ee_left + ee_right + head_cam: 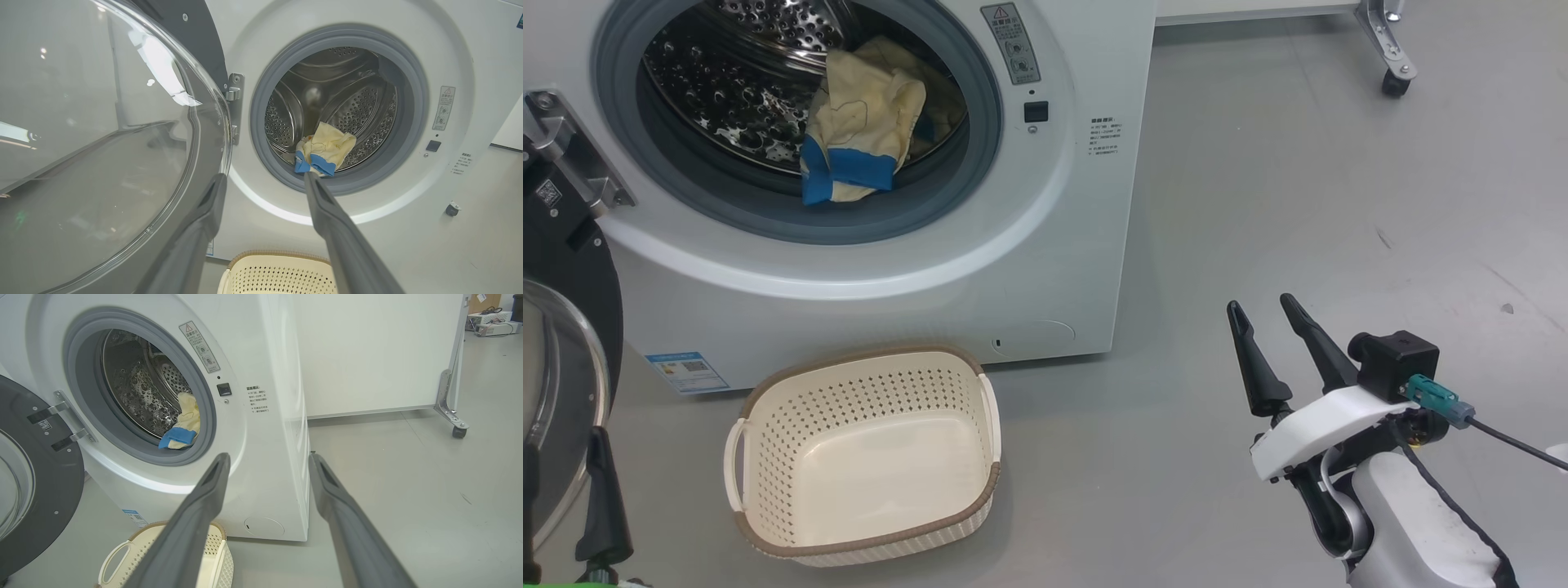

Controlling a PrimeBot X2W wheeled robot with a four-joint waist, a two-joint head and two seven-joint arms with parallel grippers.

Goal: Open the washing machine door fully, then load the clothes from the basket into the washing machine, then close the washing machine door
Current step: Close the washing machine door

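The white washing machine [1054, 245] stands with its washing machine door [564, 343] swung wide to the left, black rim and clear glass bowl facing out. Pale yellow clothes [862, 122] with blue cuffs lie in the steel drum, drooping over the grey gasket. The cream basket [866, 359] sits on the floor before the machine with nothing in it. My left gripper [264, 176] is open, low beside the door's glass [102, 143], its fingers pointing at the drum mouth. My right gripper [1262, 302] is open and holds nothing, over the floor right of the machine.
A white panel on a castor wheel [1392, 77] stands behind and right of the machine. Grey floor [1339, 204] stretches to the right. A blue label sticker [686, 371] marks the machine's lower left front.
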